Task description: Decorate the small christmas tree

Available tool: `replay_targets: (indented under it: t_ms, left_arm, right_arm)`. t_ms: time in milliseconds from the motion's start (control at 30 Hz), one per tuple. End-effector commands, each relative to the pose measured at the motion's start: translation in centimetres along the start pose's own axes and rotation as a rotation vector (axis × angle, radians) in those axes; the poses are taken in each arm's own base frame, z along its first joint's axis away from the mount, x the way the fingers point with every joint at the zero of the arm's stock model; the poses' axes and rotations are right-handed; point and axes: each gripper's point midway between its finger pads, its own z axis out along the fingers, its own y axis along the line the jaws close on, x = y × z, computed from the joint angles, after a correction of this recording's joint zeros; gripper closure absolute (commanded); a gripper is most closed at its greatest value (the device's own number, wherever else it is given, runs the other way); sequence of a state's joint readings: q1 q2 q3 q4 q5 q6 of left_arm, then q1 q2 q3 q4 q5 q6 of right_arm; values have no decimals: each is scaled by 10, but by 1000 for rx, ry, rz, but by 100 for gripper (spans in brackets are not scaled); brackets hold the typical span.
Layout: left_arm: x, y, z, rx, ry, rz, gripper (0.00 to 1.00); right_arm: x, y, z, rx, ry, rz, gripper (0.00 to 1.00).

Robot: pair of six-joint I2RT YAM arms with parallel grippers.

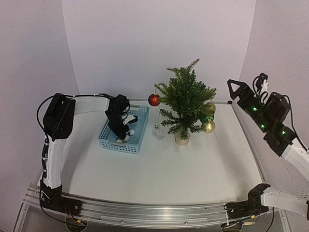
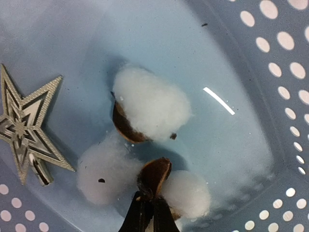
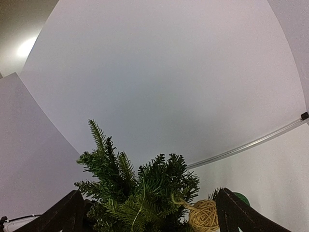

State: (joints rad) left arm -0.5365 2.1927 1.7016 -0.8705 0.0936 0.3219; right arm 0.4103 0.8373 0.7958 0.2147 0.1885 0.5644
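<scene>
The small christmas tree [image 1: 186, 104] stands at the back centre on its pale round base [image 1: 182, 140]. It carries a red ball [image 1: 154, 100], a gold ball [image 1: 208, 126] and a twine ball [image 1: 210, 107]. My left gripper [image 1: 120, 126] reaches down into the blue basket [image 1: 120, 147]. In the left wrist view the left gripper [image 2: 150, 199] is shut on the brown husk of a cotton boll [image 2: 186, 193]. Two more cotton bolls [image 2: 149, 108] [image 2: 101, 174] and a gold star [image 2: 24, 128] lie on the basket floor. My right gripper [image 1: 247, 86] hangs open in the air to the right of the tree. In the right wrist view, the right gripper [image 3: 152, 217] faces the tree top [image 3: 140, 193] and the twine ball [image 3: 203, 215].
A small clear ornament [image 1: 158, 130] hangs low on the tree's left side, between the tree and the basket. White walls close the back and both sides. A metal rail [image 1: 145, 210] runs along the table's near edge.
</scene>
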Motion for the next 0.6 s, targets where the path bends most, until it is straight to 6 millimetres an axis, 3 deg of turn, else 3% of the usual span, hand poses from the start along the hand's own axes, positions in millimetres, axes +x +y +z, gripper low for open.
replay_targets:
  t_ms: [0,367,467,567]
  left_arm:
    - [-36,7,-64,-42,-136,23,100]
    - [-72,-4,-183,-90,-385,165,100]
    - [-86,-10,-223,-92,-471,205,100]
    - [-104,-21,-275,-108,-594,269,100]
  right_arm:
    - [-13,4,-6,-9,-46,-7,6]
    - [-18,8,-5,-18,-52,-19,6]
    - [-17,9,-3,-18,-47,-19,6]
    - [-17,9,-2,-20,-43,-17,6]
